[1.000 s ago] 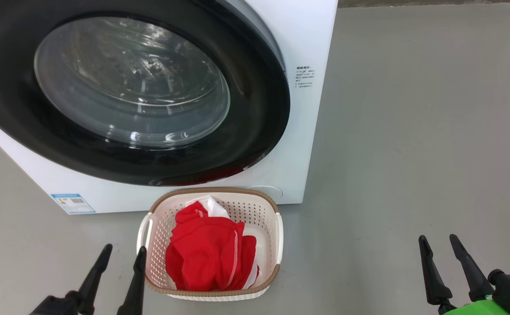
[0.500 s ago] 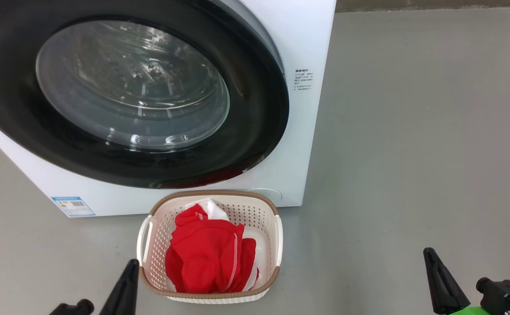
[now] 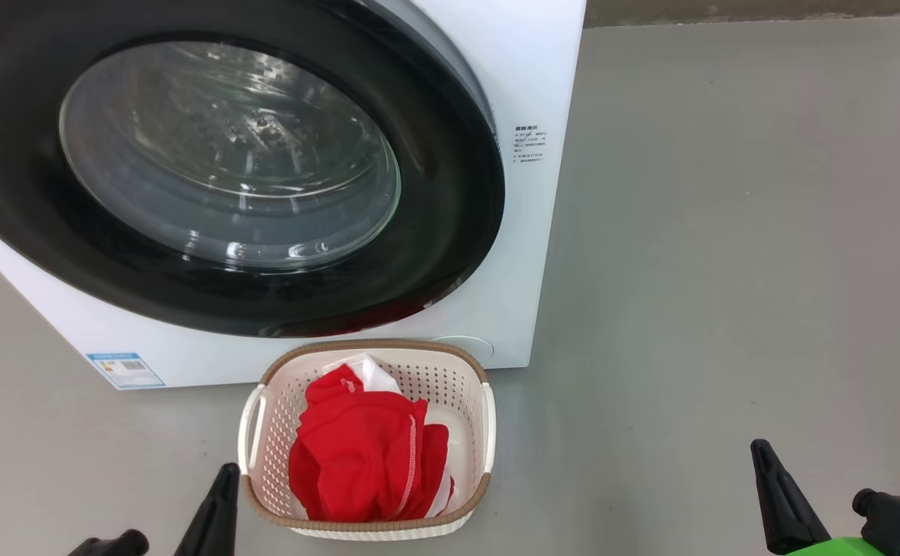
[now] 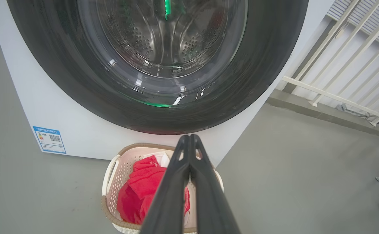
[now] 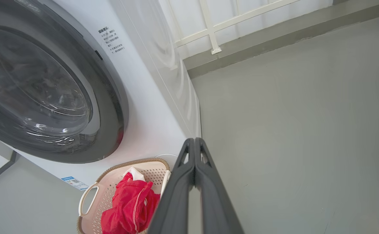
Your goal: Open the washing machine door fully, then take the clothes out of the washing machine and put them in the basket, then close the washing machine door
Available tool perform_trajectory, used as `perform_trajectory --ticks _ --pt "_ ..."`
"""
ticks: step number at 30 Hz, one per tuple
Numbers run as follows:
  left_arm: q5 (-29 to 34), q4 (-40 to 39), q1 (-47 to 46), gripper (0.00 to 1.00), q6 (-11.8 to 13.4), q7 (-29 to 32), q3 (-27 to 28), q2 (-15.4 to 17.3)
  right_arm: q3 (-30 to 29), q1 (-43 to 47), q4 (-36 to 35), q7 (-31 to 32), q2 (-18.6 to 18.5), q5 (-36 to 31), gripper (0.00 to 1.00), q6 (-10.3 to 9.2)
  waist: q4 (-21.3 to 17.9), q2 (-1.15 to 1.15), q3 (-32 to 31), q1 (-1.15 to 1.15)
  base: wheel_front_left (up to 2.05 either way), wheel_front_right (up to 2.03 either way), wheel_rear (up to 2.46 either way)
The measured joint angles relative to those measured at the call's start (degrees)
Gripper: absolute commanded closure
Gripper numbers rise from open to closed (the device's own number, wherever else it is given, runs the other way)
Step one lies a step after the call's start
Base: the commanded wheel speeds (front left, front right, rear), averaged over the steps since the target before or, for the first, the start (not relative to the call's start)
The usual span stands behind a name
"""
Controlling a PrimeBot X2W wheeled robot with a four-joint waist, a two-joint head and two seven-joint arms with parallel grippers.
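Head view, perforated basket (image 3: 273, 440), crumpled clothes (image 3: 357, 455) (red)

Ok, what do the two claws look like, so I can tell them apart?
Both alike: left claw and right claw each have two long, matte black fingers tapering to rounded tips. Behind the right one sit a bright green housing and a black knob.

Grey floor (image 3: 728, 232), white railing (image 4: 332, 97)
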Motion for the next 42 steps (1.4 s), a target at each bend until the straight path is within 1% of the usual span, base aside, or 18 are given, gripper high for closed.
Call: perform_trajectory --ticks 42 --pt "-24.4 0.7 -0.9 1.00 0.0 6.2 2.4 -1.2 -1.2 -2.9 0.0 6.5 0.0 23.9 1.00 -0.01 -1.4 0.00 -1.3 -0.01 0.00 0.00 0.00"
